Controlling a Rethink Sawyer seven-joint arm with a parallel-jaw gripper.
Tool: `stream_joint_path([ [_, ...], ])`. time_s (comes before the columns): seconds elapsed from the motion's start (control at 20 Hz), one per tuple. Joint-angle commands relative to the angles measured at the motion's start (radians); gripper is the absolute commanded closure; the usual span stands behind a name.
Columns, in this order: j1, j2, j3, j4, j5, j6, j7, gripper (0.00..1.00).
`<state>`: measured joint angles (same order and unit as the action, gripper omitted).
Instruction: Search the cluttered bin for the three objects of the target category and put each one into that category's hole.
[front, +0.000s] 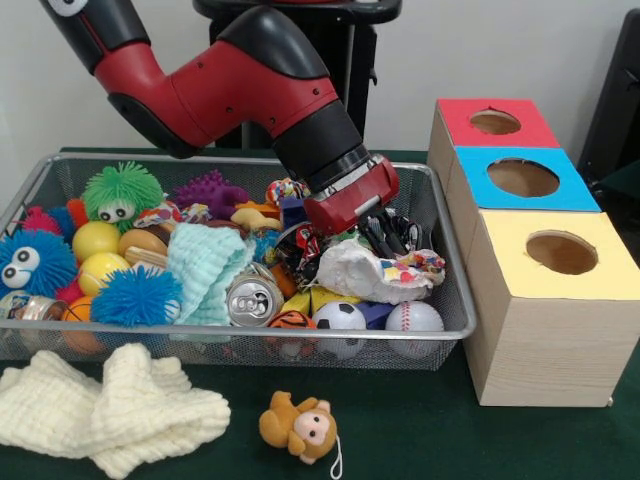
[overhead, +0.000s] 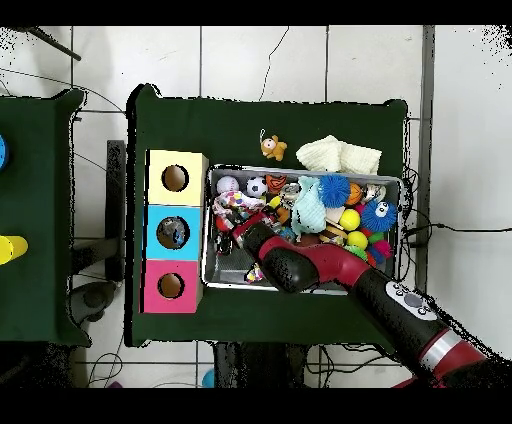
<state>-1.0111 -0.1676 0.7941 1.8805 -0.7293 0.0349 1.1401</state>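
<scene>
My gripper (front: 385, 238) is low inside the wire bin (front: 455, 300), right-hand part, just above a white crumpled cloth item (front: 352, 272) with a patterned edge. Clutter hides its tips. The bin also holds a soccer ball (front: 340, 316), a baseball (front: 414, 317), a crushed can (front: 253, 300), a mint knitted cloth (front: 205, 268), yellow balls (front: 95, 240) and fuzzy green (front: 122, 195) and blue (front: 135, 297) toys. Right of the bin stands a wooden box with a red hole (front: 495, 122), a blue hole (front: 522, 177) and a yellow hole (front: 562, 252). Overhead, the gripper (overhead: 232, 232) sits near the box-side wall of the bin (overhead: 215, 275).
In front of the bin, on the green cloth, lie a cream knitted cloth (front: 110, 410) and a small orange monkey toy (front: 300, 428). The arm (front: 250, 85) stretches across the bin from the upper left. Overhead, the box (overhead: 150, 232) touches the bin's side.
</scene>
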Motion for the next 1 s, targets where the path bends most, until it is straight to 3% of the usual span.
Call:
stream_joint_path([
  [0.05,0.226,-0.176,-0.252,-0.003,0.042,-0.144,0.287,1.00],
  [0.4,0.181,-0.154,-0.201,0.010,0.049,-0.121,0.214,1.00],
  [1.0,0.087,-0.164,-0.122,0.048,0.066,0.094,0.092,1.00],
])
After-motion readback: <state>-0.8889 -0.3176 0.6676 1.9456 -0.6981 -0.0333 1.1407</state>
